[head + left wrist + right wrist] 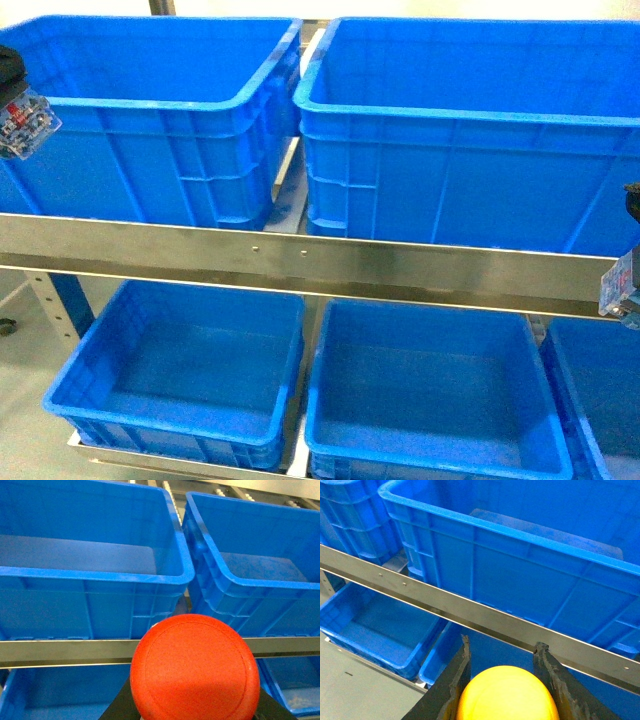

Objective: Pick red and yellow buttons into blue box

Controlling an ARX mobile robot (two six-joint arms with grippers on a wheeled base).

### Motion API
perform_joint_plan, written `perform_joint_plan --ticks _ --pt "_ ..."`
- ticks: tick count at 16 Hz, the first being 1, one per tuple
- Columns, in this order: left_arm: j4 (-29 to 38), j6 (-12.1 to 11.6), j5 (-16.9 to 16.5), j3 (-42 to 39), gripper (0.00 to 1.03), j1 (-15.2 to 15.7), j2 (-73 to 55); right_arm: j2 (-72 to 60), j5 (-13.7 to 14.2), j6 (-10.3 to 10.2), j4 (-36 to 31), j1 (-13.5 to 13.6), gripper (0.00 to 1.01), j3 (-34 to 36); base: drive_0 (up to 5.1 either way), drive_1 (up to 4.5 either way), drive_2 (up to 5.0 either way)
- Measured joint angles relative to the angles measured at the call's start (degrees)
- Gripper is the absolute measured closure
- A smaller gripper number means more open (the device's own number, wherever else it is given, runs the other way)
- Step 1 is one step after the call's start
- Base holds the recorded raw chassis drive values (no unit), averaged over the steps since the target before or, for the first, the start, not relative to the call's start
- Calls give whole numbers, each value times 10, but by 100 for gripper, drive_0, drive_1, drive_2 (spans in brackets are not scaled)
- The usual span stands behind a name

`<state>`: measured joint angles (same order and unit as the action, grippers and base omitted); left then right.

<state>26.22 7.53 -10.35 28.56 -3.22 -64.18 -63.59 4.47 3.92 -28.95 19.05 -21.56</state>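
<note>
Both buttons are already picked up and neither is yet in a box, so the task is sitting roughly at its midpoint. The left end effector [192, 715] is grasping the red button [195, 667], whose cap is filling the lower part of the left wrist view; in the head view its clear contact block is showing at the left edge, level with the front wall of the upper left blue box [150, 105]. The right end effector [502, 680] is clenching the yellow button [507, 695] between its two dark fingers [457, 680], below the steel front rail of the rack [300, 255]; its contact block is peeking in at the right edge of the head view, beside the upper right blue box [470, 110].

Both upper boxes are standing side by side on the rack's upper shelf, open and apparently holding no buttons. Shallower blue bins [180, 370] are lying on the lower shelf.

What is left, as I judge it: lifting each button over a rim of the deep box and releasing it inside. The right arm is looking farther from that, being lower.
</note>
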Motion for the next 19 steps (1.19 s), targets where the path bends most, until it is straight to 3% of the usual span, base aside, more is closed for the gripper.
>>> perform_joint_plan --ticks 4,8,14,19 --pt "-1 0 0 0 79 0 0 0 0 0 0 0 69 0 462 -222 -222" --pt "-1 0 -2 0 79 -3 0 0 1 0 -1 -3 69 0 0 0 0" --pt "-1 0 -1 0 79 -2 2 3 0 0 -1 -3 69 0 -5 422 -432" --pt "-2 0 -1 0 79 -2 -2 1 1 0 1 -3 69 0 3 122 -117"
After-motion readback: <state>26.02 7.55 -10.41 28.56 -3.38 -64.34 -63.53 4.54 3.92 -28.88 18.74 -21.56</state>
